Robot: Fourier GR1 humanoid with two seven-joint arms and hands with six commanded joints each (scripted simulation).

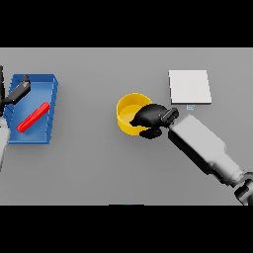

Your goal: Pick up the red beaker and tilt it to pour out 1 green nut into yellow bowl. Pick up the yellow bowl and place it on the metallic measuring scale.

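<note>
Table [99, 168] fills our frame, grey; blue tray [49, 89] upper left holds a red beaker [33, 117].
We see the right hand [150, 117] curled over the yellow bowl [127, 111] at centre; scale [189, 86] upper right; left hand [19, 90] at the tray, grip unclear.

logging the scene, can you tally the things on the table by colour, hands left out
Yellow: 1, the bowl
Blue: 1, the tray
Red: 1, the beaker lying in the tray
White: 1, the scale
Total: 4
</note>
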